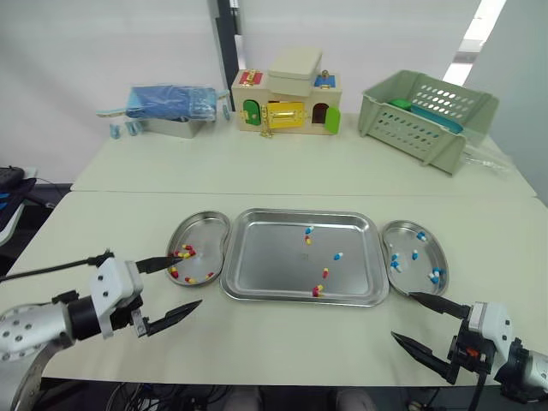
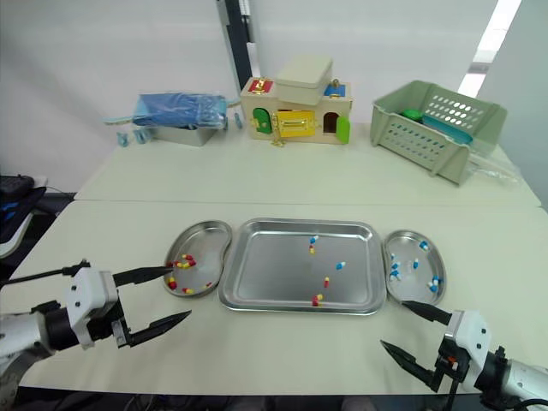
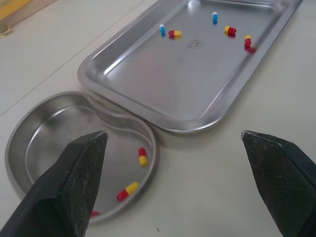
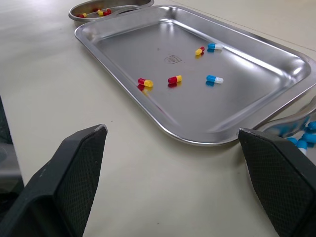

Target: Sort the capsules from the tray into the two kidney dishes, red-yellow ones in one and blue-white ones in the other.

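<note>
Left jaws and right jaws are open, empty, near the tabletop's [image 1: 282, 171] front edge; five capsules [image 1: 337, 255] lie in the tray [image 1: 265, 257].

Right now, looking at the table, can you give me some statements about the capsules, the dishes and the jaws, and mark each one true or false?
1. The tray holds five capsules. True.
2. The right kidney dish holds only blue-white capsules. True.
3. The left kidney dish holds blue-white capsules. False: it holds red-yellow ones.
4. The left gripper has its jaws shut on a capsule. False: they stand open and empty.
</note>
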